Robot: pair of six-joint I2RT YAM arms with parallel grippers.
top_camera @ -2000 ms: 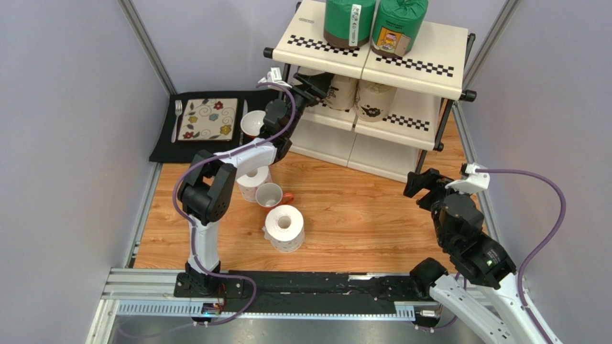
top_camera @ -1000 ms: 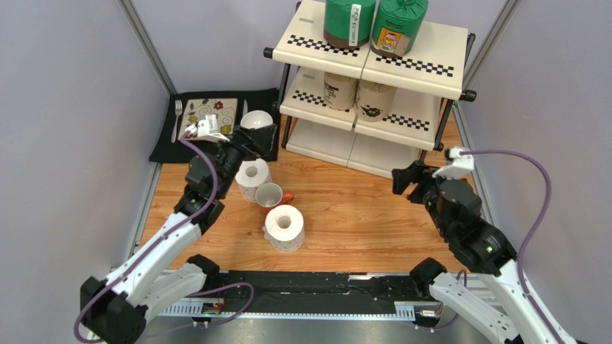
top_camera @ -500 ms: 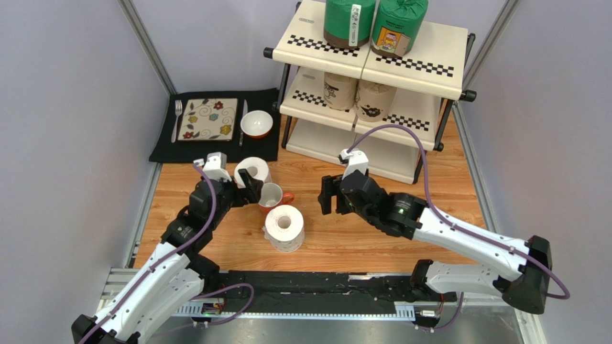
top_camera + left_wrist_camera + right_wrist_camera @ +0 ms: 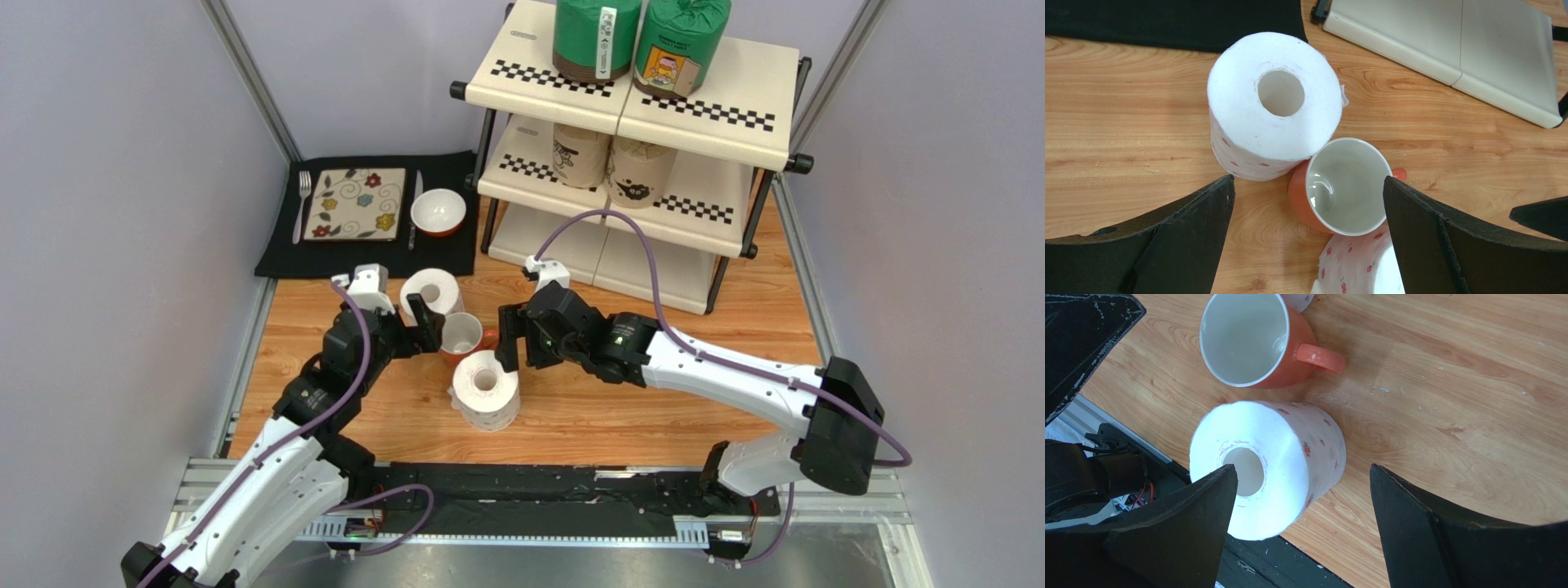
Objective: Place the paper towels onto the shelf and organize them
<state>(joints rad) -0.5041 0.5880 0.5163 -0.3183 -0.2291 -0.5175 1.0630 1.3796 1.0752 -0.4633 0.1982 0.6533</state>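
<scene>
Both grippers are spread wide and hold nothing. The right gripper (image 4: 1303, 471) hangs over a white roll (image 4: 1266, 468) just in front of the mug (image 4: 1244, 340). The left gripper (image 4: 1308, 184) hangs over the mug itself, with the other white roll (image 4: 1272, 104) just behind it. Well beyond the mug, the shelf (image 4: 736, 104) carries two green rolls (image 4: 597, 37) and two tan rolls (image 4: 581, 153). So four look placed and two remain.

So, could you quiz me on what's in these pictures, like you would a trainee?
1. True or false: both green rolls stand on the shelf's top tier.
2. What sits between the two white rolls on the table? A) mug B) bottle C) sponge
3. How many rolls are not yet on the shelf?
Key: 1 true; 2 A; 3 two.
</scene>
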